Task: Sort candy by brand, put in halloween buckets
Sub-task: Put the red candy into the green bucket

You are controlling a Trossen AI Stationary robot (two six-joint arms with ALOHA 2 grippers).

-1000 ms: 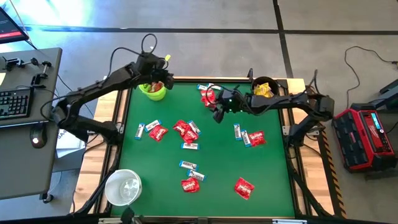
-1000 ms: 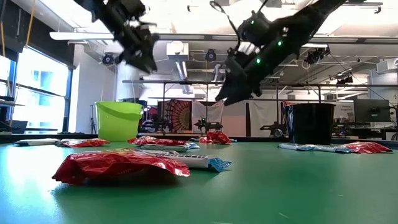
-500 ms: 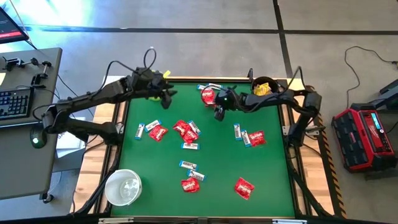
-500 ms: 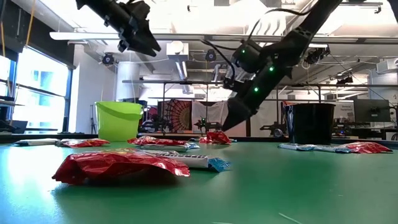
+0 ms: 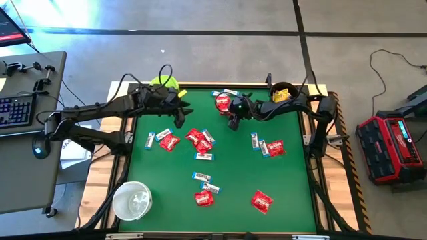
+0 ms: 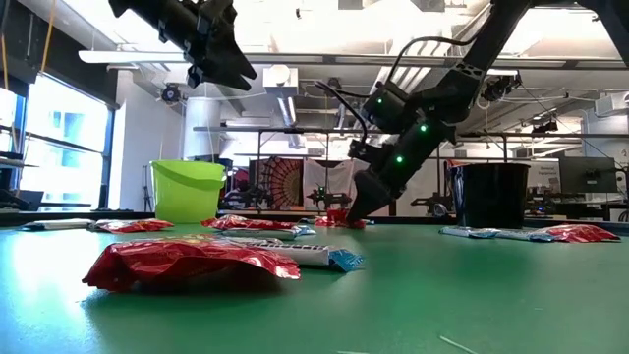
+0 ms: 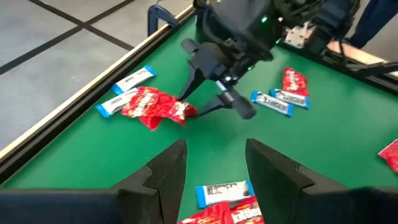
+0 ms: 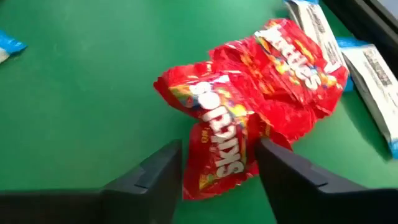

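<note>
Fingers on my right gripper (image 8: pixel 217 171) straddle the crinkly red Skittles packets (image 8: pixel 249 106), spread; two overlap, so I might grab both.

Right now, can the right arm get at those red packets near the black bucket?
Probably yes. The right hand is open and down at the red packets, one finger on each side of a packet. Nothing lies between them; the left hand is well off.
</note>
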